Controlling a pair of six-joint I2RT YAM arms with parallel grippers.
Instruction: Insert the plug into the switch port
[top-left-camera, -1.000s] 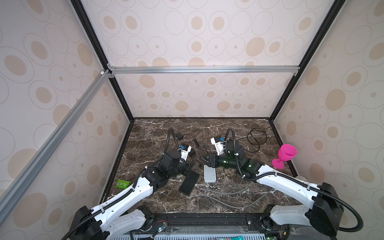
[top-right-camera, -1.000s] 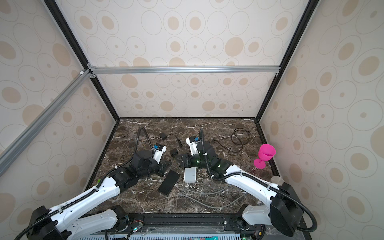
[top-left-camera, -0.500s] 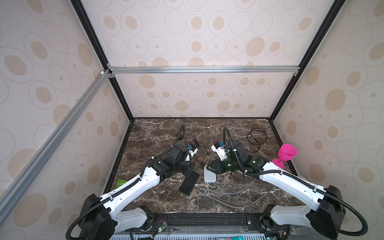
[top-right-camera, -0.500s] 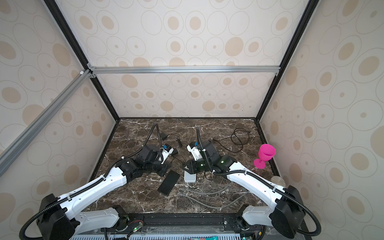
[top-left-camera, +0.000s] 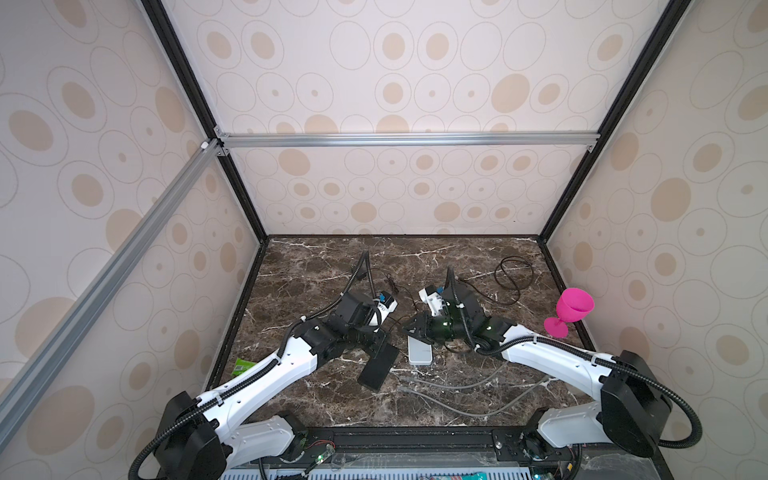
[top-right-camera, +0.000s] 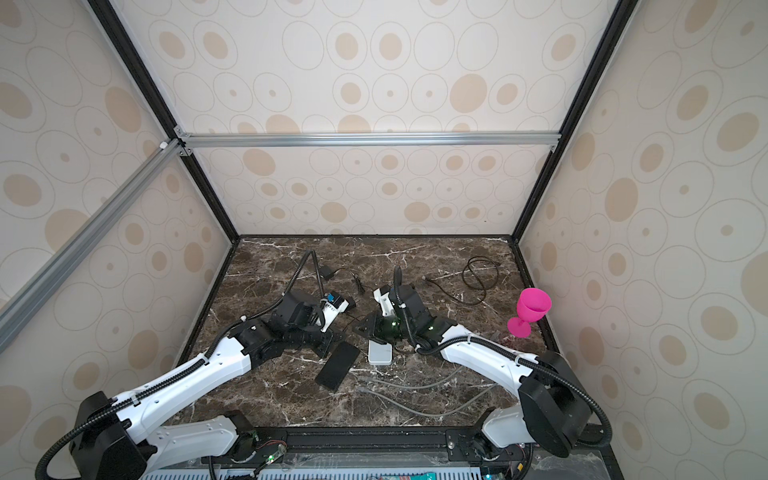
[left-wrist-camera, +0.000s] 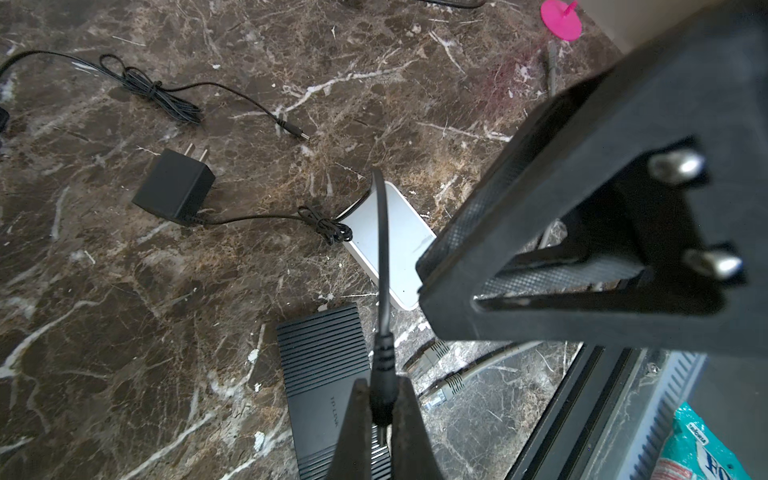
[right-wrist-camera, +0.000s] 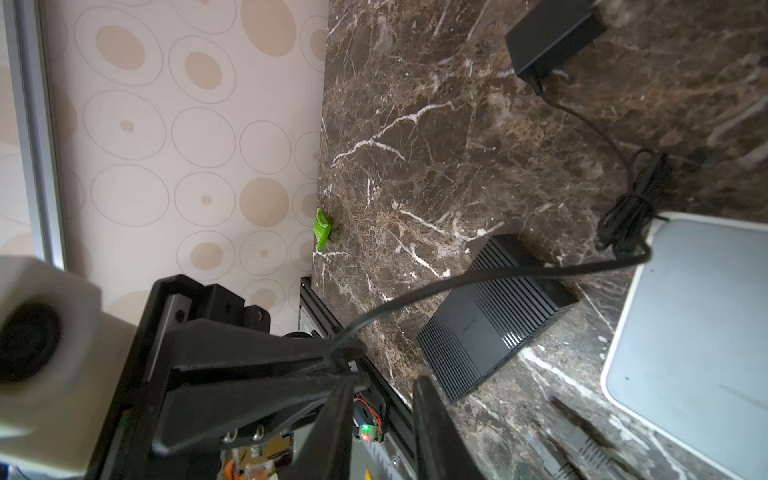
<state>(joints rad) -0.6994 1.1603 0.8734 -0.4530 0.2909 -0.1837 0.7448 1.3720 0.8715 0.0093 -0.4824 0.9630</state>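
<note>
My left gripper (left-wrist-camera: 382, 392) is shut on the black barrel plug (left-wrist-camera: 383, 357), which hangs just above one end of the black ribbed switch (left-wrist-camera: 324, 374). The plug's thin cable runs over a white box (left-wrist-camera: 401, 232) to a black wall adapter (left-wrist-camera: 174, 189). In both top views the switch (top-left-camera: 378, 366) (top-right-camera: 337, 365) lies flat near the middle, with the left gripper (top-left-camera: 380, 338) at its far end. My right gripper (right-wrist-camera: 386, 386) stands open close beside the left gripper's tip with nothing between its fingers. It hovers over the far end of the white box (top-left-camera: 419, 355). The switch port does not show.
Two grey network cables (top-left-camera: 457, 384) lie near the front, their plugs (left-wrist-camera: 440, 388) beside the switch. A second black cable with a barrel plug (left-wrist-camera: 293, 131) lies further back. A pink goblet (top-left-camera: 571, 309) stands at the right edge, a coiled black cable (top-left-camera: 513, 274) behind it, and a green packet (top-left-camera: 243, 365) by the left wall.
The left arm has swung a little toward the middle, keeping the plug in its grip. The right gripper's jaws have narrowed and it has dipped slightly toward the white box.
</note>
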